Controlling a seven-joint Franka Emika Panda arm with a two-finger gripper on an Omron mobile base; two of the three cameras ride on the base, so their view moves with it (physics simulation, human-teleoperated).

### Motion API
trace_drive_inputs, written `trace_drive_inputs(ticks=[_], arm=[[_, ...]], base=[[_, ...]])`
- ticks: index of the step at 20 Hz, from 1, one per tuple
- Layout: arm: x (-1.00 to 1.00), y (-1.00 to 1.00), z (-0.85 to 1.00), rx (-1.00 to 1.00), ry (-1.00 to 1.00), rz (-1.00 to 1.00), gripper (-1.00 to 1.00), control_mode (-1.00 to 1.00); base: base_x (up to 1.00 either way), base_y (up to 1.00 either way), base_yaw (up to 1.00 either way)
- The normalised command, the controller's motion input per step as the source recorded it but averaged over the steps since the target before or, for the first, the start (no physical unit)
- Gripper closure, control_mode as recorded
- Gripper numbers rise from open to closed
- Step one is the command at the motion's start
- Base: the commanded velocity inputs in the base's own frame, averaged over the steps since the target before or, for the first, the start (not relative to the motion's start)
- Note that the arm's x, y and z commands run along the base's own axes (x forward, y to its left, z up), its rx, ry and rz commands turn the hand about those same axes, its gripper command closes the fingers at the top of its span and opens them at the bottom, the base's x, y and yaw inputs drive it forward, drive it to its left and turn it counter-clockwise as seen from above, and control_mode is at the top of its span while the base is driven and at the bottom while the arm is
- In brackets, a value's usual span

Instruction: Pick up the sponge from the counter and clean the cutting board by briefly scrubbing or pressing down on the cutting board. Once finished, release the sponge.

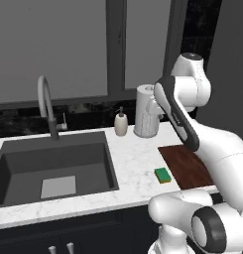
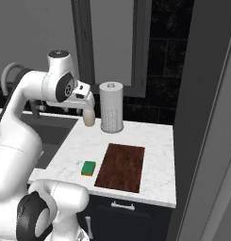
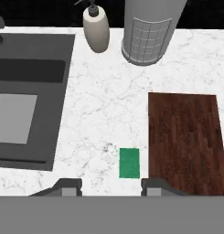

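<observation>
- Nothing of the task looks done yet: the sponge [image 3: 129,162] lies untouched on the counter [image 3: 109,100], and the cutting board [image 3: 184,141] is bare.
- All steps seem left: grasp the sponge, carry it onto the board, press or scrub, let go.
- Gripper [image 3: 111,187] is high above the counter, looking straight down; its two fingertips stand well apart with nothing between them.
- Taking the board as landmark: the sponge sits just beside its sink-side long edge, near the front corner, a thin strip of marble between them; not touching.
- The sponge lies flat, green face up, yellow layer showing at its side in the left base view [image 1: 163,174].
- Its long axis runs parallel to the board's long edge, front to back across the counter; the board's own long axis runs the same way.
- Behind the board, toward the wall: a paper towel roll [image 3: 147,29] and, sink-side of that, a soap bottle [image 3: 96,27].
- Sink [image 3: 26,96] is well apart from the board, beyond the sponge.
- Judgement: the fingers straddle the sponge's short width as aligned, but the gripper must shift over it while descending.
</observation>
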Motion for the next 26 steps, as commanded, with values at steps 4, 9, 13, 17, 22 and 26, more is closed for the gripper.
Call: trace_drive_inputs(ticks=[4,9,13,17,22,26], arm=[[-0.56,0.00,-0.03,0.00,0.00,0.00,-1.00,-1.00],[-1.00,0.00,-0.28,-0.02,0.01,0.00,-1.00,-1.00],[-0.82,-0.09,-0.60,0.00,0.03,0.00,-1.00,-1.00],[-0.30,-0.27,-0.73,0.00,0.00,0.00,-1.00,-1.00],[0.08,-0.23,-0.59,0.00,0.11,0.00,-1.00,-1.00],[0.39,-0.01,-0.50,-0.01,-0.01,0.00,-1.00,-1.00]], base=[[0.00,0.00,0.00],[0.00,0.00,0.00],[0.00,0.00,0.00],[0.00,0.00,0.00],[0.00,0.00,0.00],[0.00,0.00,0.00]])
